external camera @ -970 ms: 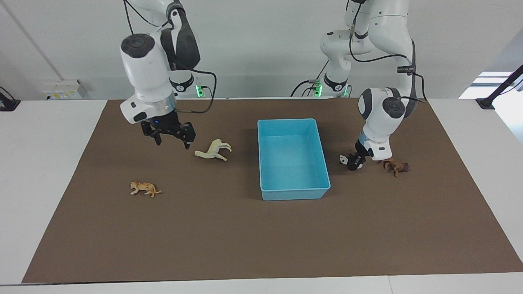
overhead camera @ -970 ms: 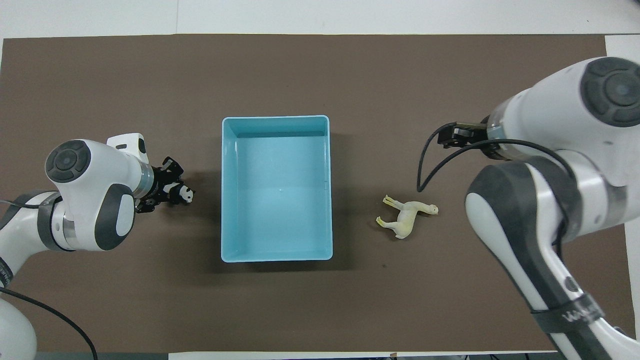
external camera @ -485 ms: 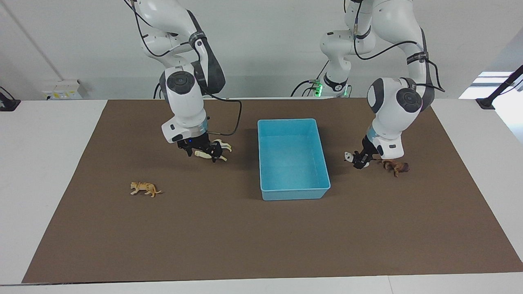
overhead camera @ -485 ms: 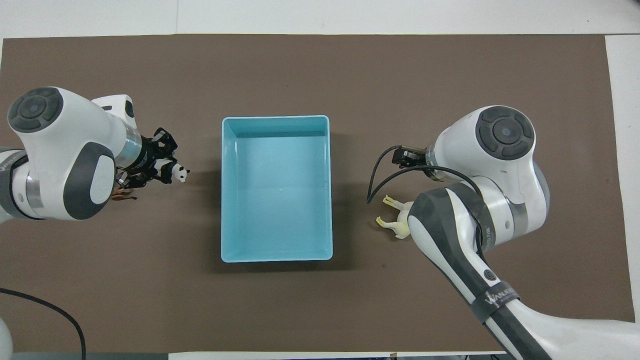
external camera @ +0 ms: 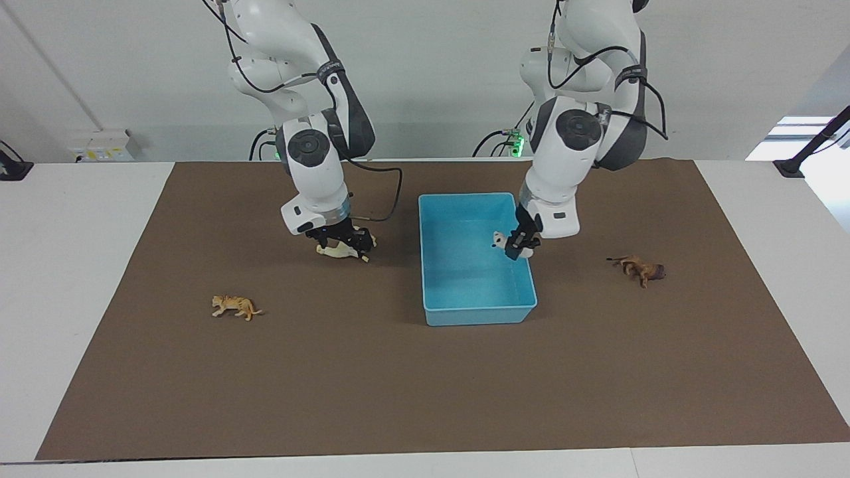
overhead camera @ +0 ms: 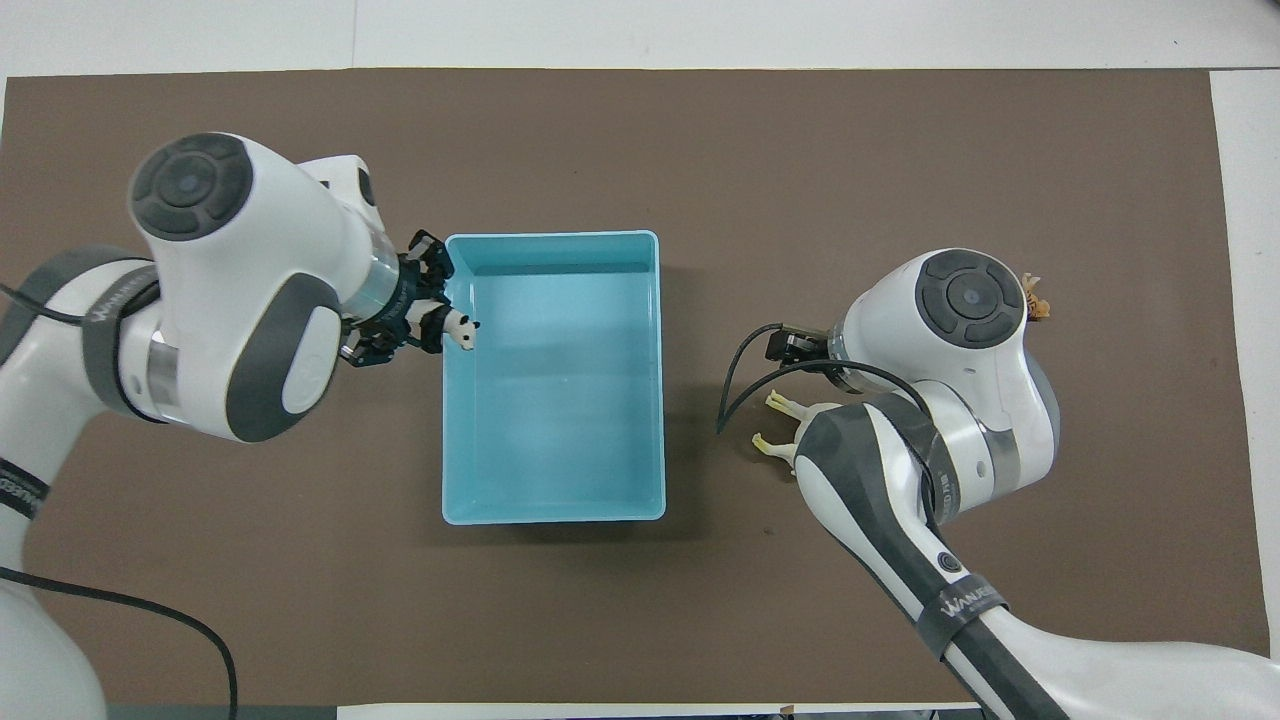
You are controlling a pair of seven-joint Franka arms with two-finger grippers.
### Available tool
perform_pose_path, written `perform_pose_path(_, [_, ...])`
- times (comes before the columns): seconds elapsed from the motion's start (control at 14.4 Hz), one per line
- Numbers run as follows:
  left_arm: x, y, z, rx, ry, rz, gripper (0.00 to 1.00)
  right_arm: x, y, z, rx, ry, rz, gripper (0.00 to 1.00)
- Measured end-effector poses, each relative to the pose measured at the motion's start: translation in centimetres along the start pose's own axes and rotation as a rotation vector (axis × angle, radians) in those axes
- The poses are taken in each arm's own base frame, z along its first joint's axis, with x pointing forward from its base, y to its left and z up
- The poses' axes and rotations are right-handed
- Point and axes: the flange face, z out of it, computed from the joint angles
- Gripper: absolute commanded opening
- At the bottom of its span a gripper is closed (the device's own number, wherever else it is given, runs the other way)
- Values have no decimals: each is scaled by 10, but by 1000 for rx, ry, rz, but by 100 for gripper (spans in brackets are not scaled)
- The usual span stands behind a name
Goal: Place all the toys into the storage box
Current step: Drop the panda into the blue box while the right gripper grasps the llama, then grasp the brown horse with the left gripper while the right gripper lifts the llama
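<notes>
My left gripper [external camera: 519,247] is shut on the black-and-white panda [external camera: 498,240] and holds it in the air over the light blue storage box [external camera: 479,314], at the wall toward the left arm's end. In the overhead view the panda [overhead camera: 461,328] is just over the box's rim [overhead camera: 553,516]. My right gripper [external camera: 342,244] is open above the cream llama [external camera: 329,251], which lies on the mat beside the box. In the overhead view my arm hides all but the llama's legs [overhead camera: 778,404]. The tiger [external camera: 234,306] and the lion [external camera: 641,269] lie on the mat.
A brown mat [external camera: 398,385] covers the white table. The tiger lies toward the right arm's end and farther from the robots than the llama. The lion lies toward the left arm's end, beside the box. The box has nothing in it.
My left gripper lifted the panda off the mat beside the lion and carried it over the box's edge. My right gripper moved over to the llama and is coming down toward it.
</notes>
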Motion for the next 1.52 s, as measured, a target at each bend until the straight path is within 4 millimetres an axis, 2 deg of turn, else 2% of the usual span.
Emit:
perform_pose_path(0.07, [-8, 1, 9, -10, 3, 11, 20, -5, -1, 4, -3, -8, -2, 100])
perform_pose_path(0.14, [-13, 1, 20, -27, 9, 18, 31, -9, -1, 6, -7, -14, 1, 100])
perform_pose_path(0.21, [-16, -1, 31, -41, 14, 23, 72, -13, 1, 9, -8, -20, 9, 100])
perform_pose_path(0.28, [-20, -4, 42, -48, 17, 29, 100, -15, 2, 12, 0, -25, 18, 100])
perform_pose_path(0.35, [-25, -6, 48, -47, 18, 36, 100, -18, 4, 14, 12, -28, 27, 100])
perform_pose_path(0.48, [-29, -5, 46, -51, 19, 43, 100, -21, 7, 18, 22, -29, 36, 100])
perform_pose_path(0.62, [-27, -6, 37, -54, 22, 39, 100, -24, 9, 21, 19, -33, 37, 100])
perform_pose_path(0.76, [-16, -6, 19, -61, 27, 20, 100, -26, 11, 24, 16, -36, 38, 100])
perform_pose_path(0.83, [-2, -7, 7, -68, 34, 6, 100, -27, 12, 26, 16, -37, 38, 100])
perform_pose_path(0.97, [42, -17, -13, -57, 67, 15, 100, -29, 14, 31, 25, -23, 39, 100])
perform_pose_path(1.18, [131, -55, -33, -23, 100, 117, 100, -36, 16, 43, 29, -12, 35, 100])
perform_pose_path(1.32, [179, -84, -37, -16, 103, 176, 100, -38, 19, 48, 32, -6, 36, 98])
perform_pose_path(1.52, [232, -119, -38, -30, 125, 187, 100, -42, 23, 56, 37, 3, 38, 69])
